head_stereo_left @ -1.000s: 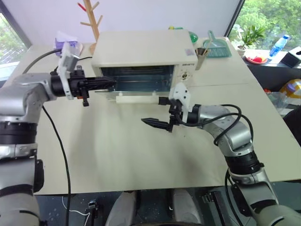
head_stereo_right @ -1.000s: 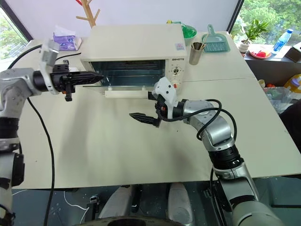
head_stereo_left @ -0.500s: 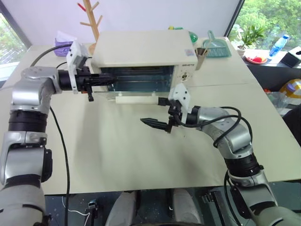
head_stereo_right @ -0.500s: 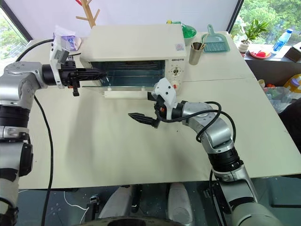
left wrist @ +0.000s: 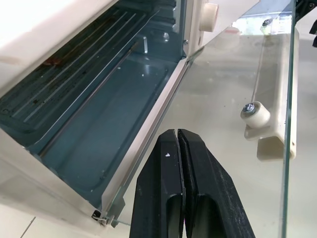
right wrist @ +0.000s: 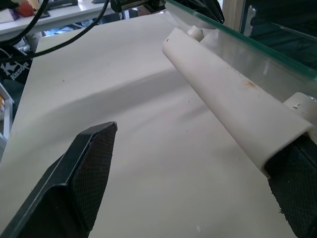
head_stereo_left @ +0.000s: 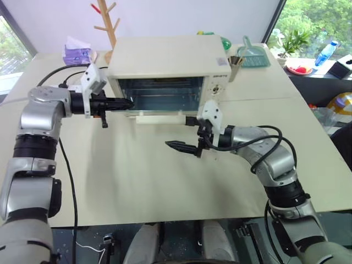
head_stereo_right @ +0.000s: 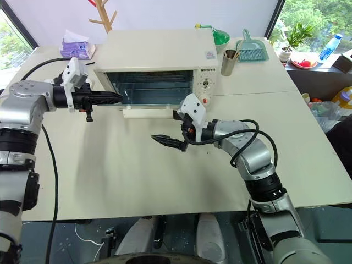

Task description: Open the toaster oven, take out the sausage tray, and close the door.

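Observation:
The cream-white toaster oven point(head_stereo_left: 168, 58) stands at the back of the table. Its glass door point(left wrist: 233, 99) lies folded down flat, with the white bar handle point(head_stereo_left: 160, 116) at the front. In the left wrist view a ribbed metal surface with brown marks, the sausage tray point(left wrist: 74, 67), sits inside the cavity. My left gripper point(head_stereo_left: 128, 103) is shut and empty, pointing right just above the door's left end. My right gripper point(head_stereo_left: 179, 132) is open at the handle's right end. One finger point(right wrist: 294, 173) is by the bar's end and the other finger point(right wrist: 86, 168) hangs over the table.
Left of the oven stand a wooden peg rack point(head_stereo_left: 108, 22) and a purple tissue pack point(head_stereo_left: 74, 53), and right of it a metal cup of utensils point(head_stereo_left: 235, 65) and a green dustpan point(head_stereo_left: 253, 55). A side counter at the right holds a plate point(head_stereo_left: 300, 67) and a blue bottle point(head_stereo_left: 325, 52).
My left arm has dropped its elbow, and its shut gripper has sunk a little toward the door's left end. The right gripper and the open door have stayed in place.

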{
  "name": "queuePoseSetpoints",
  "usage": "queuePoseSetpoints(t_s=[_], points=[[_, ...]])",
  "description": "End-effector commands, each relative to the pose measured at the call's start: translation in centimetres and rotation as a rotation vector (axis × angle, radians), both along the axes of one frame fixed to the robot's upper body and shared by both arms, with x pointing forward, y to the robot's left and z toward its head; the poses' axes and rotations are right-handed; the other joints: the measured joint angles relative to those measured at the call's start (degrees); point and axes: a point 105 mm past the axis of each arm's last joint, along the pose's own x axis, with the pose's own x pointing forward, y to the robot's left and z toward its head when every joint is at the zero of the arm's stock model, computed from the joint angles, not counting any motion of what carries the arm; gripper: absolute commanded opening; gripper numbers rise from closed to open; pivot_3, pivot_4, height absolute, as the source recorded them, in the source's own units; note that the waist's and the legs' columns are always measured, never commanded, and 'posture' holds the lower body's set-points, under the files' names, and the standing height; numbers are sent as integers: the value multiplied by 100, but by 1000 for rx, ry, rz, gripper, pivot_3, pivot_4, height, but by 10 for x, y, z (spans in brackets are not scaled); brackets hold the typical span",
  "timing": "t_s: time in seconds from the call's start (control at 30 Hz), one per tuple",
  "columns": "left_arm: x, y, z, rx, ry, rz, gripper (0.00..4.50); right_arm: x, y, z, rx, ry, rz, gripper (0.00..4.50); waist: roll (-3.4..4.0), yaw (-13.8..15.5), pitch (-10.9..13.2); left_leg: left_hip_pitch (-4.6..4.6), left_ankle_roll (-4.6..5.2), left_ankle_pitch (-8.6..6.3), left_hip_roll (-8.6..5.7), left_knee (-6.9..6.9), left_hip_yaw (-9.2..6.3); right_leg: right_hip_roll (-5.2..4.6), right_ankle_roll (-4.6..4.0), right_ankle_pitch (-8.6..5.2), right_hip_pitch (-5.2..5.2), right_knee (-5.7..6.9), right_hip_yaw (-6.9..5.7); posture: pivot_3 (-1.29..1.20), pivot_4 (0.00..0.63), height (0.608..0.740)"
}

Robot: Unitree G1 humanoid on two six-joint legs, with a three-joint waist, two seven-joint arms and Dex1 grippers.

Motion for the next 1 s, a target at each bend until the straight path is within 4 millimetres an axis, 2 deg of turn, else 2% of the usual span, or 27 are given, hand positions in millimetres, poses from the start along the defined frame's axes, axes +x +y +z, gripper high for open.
queuePoseSetpoints(t_s=[0.03, 0.4, 0.63, 0.83, 1.0], points=[[0, -1, 7, -10, -8, -11, 60, -8, -4, 15, -33, -93, 1, 4500, 0, 15, 0, 0, 0, 0, 0, 1, 0, -1, 0, 0, 0, 0, 0, 0, 150, 740], [1, -5, 8, -43, -1, -20, 60, -5, -27, 5, -147, -75, -83, 4500, -3, -3, -1, 1, 0, 0, -1, 14, 0, -4, 1, -1, 1, 19, -1, 0, 150, 740], [-2, -5, 8, -55, 9, -23, 60, -24, -53, 1, -187, 13, -56, 4500, -4, 35, -2, -1, 2, 0, -2, 20, 0, -5, 1, -1, 3, 20, -2, 0, 150, 740], [-9, -2, -1, -68, 40, -18, 60, -51, -77, 23, -135, 69, -10, 4500, -5, 16, -1, -1, 7, -3, -1, 29, 1, -7, 2, -1, 7, 20, -2, 0, 150, 740], [-21, -6, -15, -104, 92, -15, 60, -48, -94, 46, -37, 87, -93, 4500, -5, 20, -2, 1, 7, -4, 2, 29, 0, -6, 1, -1, 9, 21, -1, 0, 150, 740]])
